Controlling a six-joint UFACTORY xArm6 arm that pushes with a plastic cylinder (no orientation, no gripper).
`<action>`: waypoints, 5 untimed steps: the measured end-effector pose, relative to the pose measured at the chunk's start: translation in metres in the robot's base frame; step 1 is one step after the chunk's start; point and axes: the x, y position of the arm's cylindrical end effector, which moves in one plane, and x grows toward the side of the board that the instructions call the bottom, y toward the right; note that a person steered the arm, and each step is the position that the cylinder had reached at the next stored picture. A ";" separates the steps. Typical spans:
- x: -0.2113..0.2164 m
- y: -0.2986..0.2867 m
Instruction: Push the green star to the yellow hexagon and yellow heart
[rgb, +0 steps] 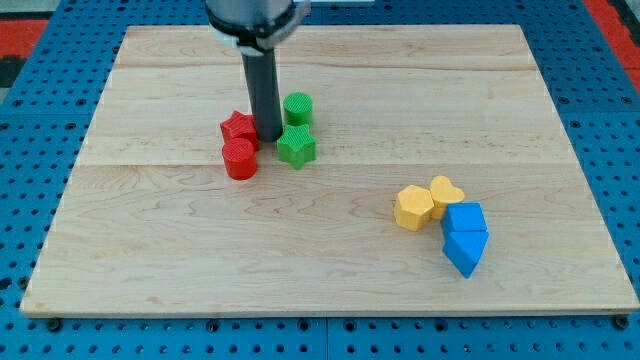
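The green star (296, 146) lies on the wooden board left of centre. My tip (269, 136) stands just to the star's left, between it and the red star (238, 127); I cannot tell whether it touches the green star. The yellow hexagon (413, 208) and the yellow heart (446, 192) sit side by side at the lower right, far from the green star.
A green cylinder (297, 107) stands just above the green star. A red cylinder (240, 159) sits below the red star. Two blue blocks (466, 218) (464, 251) lie against the yellow pair on their lower right. The board's edge (330, 312) runs along the view's bottom.
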 end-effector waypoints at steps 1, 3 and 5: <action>0.046 0.043; 0.009 0.000; 0.035 0.155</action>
